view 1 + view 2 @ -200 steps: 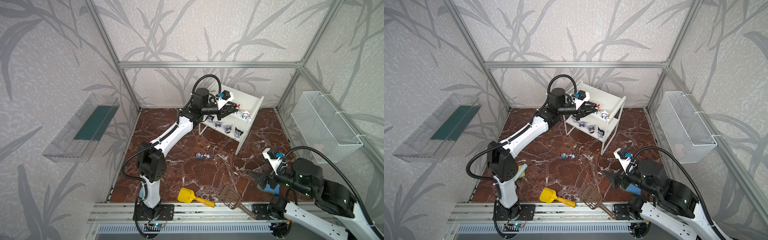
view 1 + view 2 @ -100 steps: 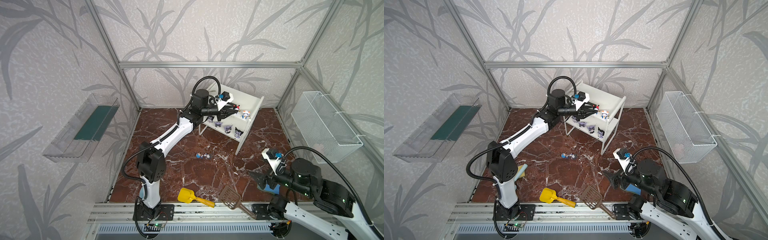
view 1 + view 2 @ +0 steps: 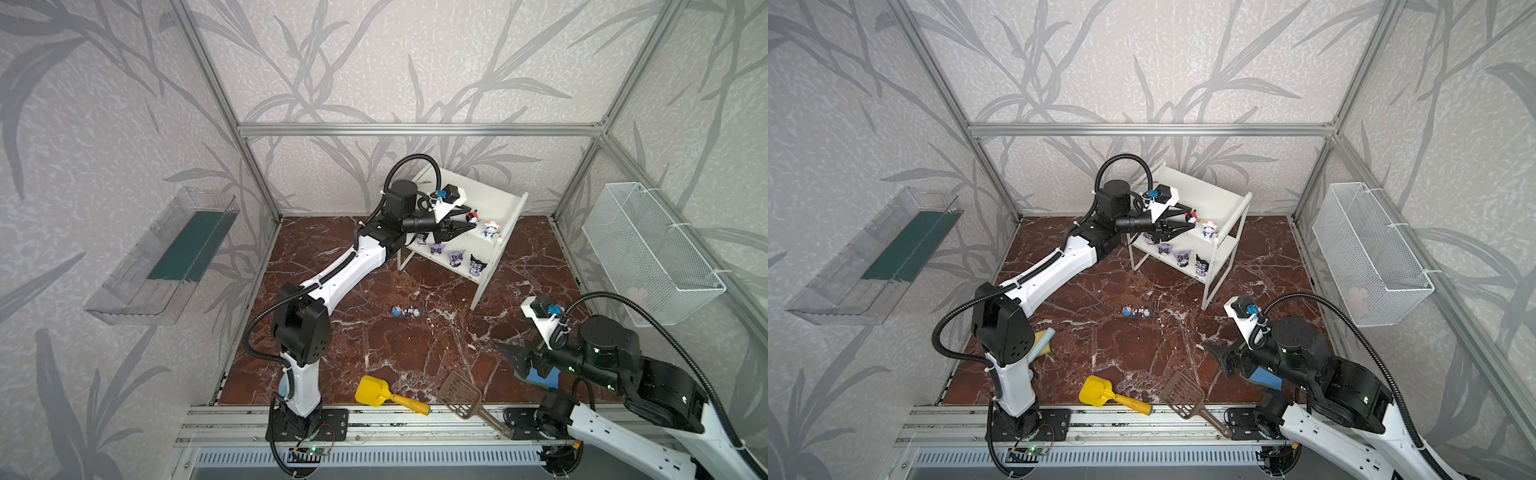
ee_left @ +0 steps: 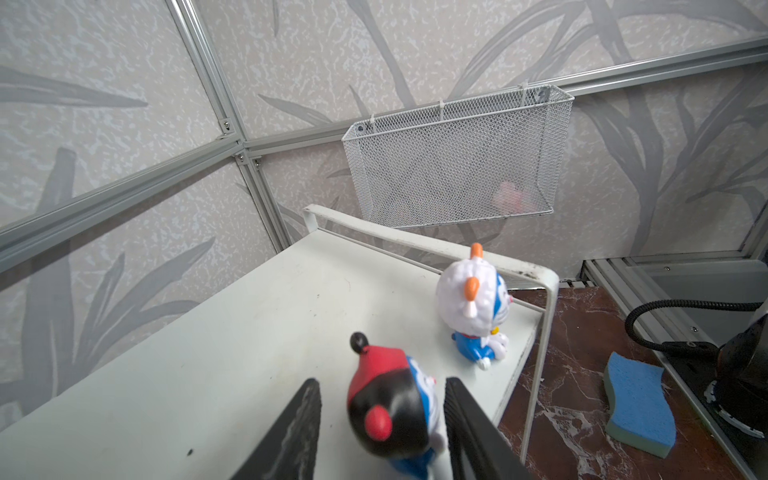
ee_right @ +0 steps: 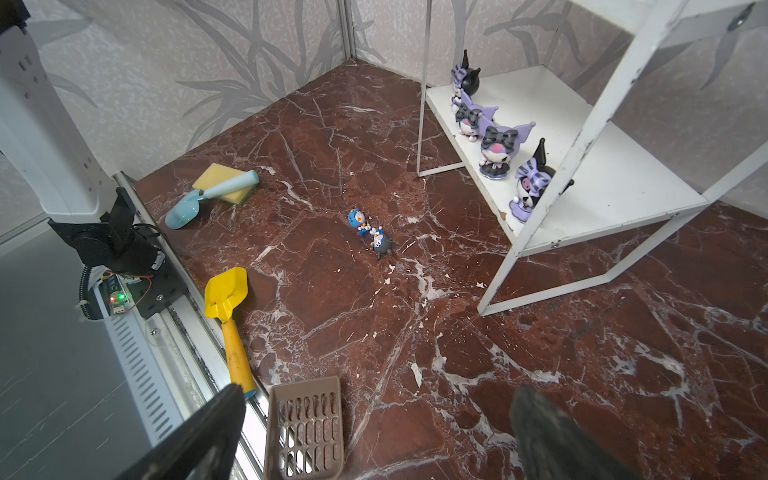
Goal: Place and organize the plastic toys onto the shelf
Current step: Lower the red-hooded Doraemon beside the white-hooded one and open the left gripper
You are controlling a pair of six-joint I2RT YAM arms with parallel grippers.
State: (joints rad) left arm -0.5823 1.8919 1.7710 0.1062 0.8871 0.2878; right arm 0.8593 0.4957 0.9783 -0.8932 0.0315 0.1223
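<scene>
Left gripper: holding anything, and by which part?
Nothing gripped, it seems: the left gripper straddles the red-black-headed toy standing atop the shelf, a gap showing beside one finger. Right gripper is open and empty.

The left gripper (image 3: 1193,218) hung over the top tier of the white shelf (image 3: 1212,195), jaws parted around a red-and-black-headed figurine (image 3: 1190,216). An orange-and-white one (image 3: 1209,229) stood just beside it, near the tier's front edge. Four purple-eared figurines (image 3: 1182,257) lined the lower tier, and two different ones (image 3: 1138,311) lay mid-floor.
</scene>
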